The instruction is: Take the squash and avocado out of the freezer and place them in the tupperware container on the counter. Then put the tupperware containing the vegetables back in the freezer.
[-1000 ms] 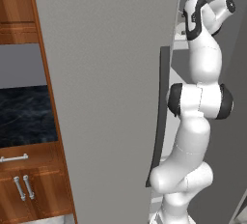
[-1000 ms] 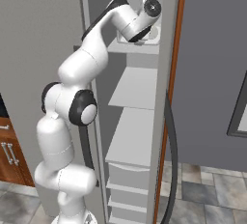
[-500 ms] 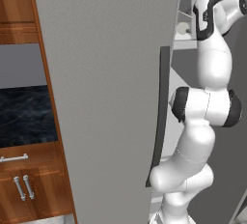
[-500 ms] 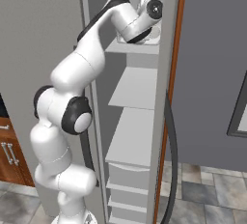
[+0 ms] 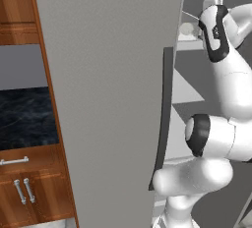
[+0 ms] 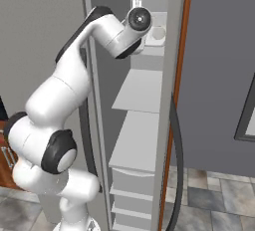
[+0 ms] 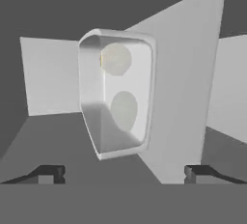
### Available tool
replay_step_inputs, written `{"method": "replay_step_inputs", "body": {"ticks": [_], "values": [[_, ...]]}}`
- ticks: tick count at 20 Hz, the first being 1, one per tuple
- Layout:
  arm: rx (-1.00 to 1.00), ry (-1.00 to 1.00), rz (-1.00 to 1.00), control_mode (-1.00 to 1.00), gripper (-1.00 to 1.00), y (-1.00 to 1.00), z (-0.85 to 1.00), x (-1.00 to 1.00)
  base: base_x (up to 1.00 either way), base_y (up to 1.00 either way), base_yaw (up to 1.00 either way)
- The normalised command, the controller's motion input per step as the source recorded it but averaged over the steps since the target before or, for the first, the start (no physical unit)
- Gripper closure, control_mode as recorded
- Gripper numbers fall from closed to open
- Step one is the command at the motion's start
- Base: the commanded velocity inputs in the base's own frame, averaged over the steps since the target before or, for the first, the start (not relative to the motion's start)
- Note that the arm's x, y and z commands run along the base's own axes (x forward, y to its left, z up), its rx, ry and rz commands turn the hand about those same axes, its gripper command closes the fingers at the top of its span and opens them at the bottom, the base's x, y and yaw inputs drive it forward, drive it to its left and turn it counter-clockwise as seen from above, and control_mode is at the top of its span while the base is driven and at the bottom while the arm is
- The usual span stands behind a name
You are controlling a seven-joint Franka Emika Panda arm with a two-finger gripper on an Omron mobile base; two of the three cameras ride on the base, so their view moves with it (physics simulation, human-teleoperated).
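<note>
Hand view: claw (image 7: pixel 123 175) now wide open, clear of tupperware container (image 7: pixel 120 92).

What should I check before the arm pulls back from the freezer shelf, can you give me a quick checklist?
1. Hand open, fingers apart: ok.
2. Tupperware container resting on the freezer shelf: ok.
3. Two pale rounded shapes, likely the squash and avocado, inside the container: ok; which is which: cannot tell.
4. Fingers apart from the container rim: ok.
5. Freezer door open for withdrawal: ok.
</note>
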Motion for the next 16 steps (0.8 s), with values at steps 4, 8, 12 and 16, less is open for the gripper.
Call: {"method": "replay_step_inputs", "body": {"ticks": [4,8,12,16], "values": [[-0.06,-0.04,-0.25,-1.00,-1.00,0.00,-0.21,-1.00,0.00,0.00,0.00],[-0.06,0.00,-0.22,-1.00,-1.00,0.00,-0.27,-1.00,0.00,0.00,0.00],[-0.06,0.00,-0.17,-1.00,-1.00,0.00,-0.37,-1.00,0.00,0.00,0.00],[-0.05,0.06,-0.16,-1.00,-1.00,0.00,-0.45,-1.00,0.00,0.00,0.00]]}}
